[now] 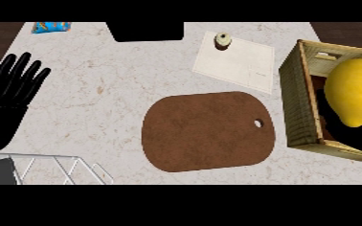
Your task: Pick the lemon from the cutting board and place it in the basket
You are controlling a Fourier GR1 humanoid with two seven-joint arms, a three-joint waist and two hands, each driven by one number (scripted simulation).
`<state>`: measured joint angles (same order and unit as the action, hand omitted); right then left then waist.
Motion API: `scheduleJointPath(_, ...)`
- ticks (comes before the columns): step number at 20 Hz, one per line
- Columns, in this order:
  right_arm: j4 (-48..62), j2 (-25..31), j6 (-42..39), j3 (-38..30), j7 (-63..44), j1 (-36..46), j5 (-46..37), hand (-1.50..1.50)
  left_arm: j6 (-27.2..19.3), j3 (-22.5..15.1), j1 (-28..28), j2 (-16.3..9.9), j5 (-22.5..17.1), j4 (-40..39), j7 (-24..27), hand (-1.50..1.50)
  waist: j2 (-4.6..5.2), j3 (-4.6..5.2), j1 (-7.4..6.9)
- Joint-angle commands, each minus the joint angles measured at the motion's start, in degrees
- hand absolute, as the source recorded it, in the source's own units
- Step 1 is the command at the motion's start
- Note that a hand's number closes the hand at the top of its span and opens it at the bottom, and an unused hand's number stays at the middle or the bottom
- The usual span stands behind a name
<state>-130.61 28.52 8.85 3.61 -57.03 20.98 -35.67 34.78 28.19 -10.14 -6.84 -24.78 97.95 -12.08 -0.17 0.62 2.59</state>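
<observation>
The lemon [346, 92] is hanging over the basket [300, 103], the right hand's state being hidden, while the open, empty left hand [20, 79] is resting.

The pale marbled counter [92, 100] carries a brown cutting board [205, 131] near its middle, a wooden basket [300, 100] at the right edge, and a white mat [237, 62] behind the board. A blue packet [51, 27] lies far left; a wire rack [60, 170] sits lower left.
</observation>
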Motion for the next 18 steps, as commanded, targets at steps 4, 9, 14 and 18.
scheduleJointPath(4, 5.23, 3.87, -3.54, -9.88, 1.31, 0.73, 11.27, 1.50, -2.54, -3.79, 1.03, -2.73, 16.63, 2.97, -1.12, 0.00, 0.79, -1.00, 0.00)
scheduleJointPath(9, 10.98, 5.55, -4.13, -14.21, 7.07, -0.67, 15.69, 1.50, -1.92, -3.36, 0.45, -3.26, 17.19, 2.16, -0.40, 0.00, 1.07, -0.97, -0.57)
scheduleJointPath(14, 15.74, 7.35, -3.52, -19.38, 16.47, -2.75, 17.23, 1.50, -3.21, -3.45, -1.21, -3.15, 17.34, 3.23, -1.15, 0.00, 1.07, -1.13, -0.52)
scheduleJointPath(18, 19.91, 7.56, -2.68, -20.77, 22.77, -4.06, 16.77, 1.50, -1.70, -4.26, 0.51, -2.15, 17.93, 3.87, -0.54, 0.00, 1.06, -1.03, -1.51)
